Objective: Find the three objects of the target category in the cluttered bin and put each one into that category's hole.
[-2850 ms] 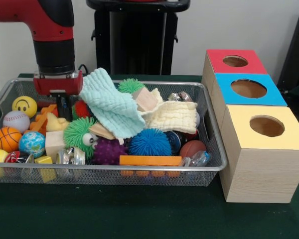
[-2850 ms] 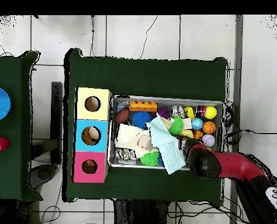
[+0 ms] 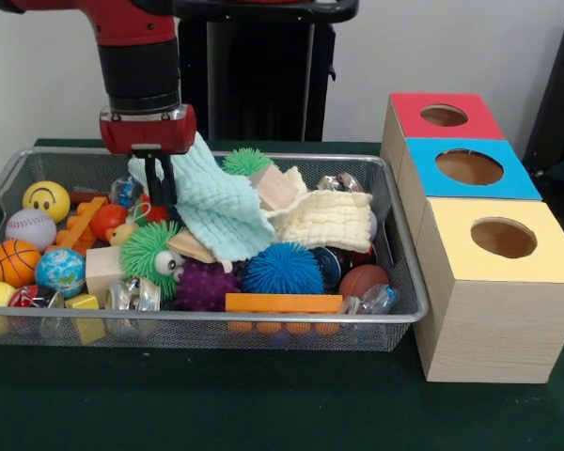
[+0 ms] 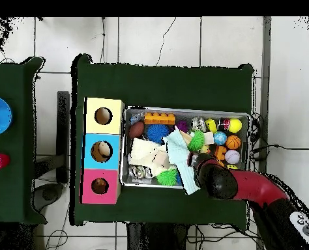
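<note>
With the hand down in the wire bin at frame left, grip state indeterminate, clear the mint cloth before seeking toy animals for the red-topped box's hole.

On the desk sits the wire basket, crammed with balls, blocks and two cloths heaped in the middle. Just beside its end, seen from the front on the right, three boxes stand in a row, touching. The hand hangs over the basket's left-of-centre part.
</note>
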Robot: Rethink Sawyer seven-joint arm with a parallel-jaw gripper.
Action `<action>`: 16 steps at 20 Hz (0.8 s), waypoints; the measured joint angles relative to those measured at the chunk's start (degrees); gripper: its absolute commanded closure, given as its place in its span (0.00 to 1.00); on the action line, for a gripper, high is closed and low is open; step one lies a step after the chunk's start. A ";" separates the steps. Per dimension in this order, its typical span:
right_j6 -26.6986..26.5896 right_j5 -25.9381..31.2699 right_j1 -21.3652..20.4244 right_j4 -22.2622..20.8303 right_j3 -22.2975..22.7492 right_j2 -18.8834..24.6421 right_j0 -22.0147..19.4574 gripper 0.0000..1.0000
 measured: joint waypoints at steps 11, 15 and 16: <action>0.00 -0.01 3.51 -1.72 -1.35 1.92 -2.70 1.00; 0.00 -0.01 4.03 -1.72 -1.98 2.12 -2.97 1.00; 0.00 0.00 4.04 -1.72 -2.15 2.13 -2.97 1.00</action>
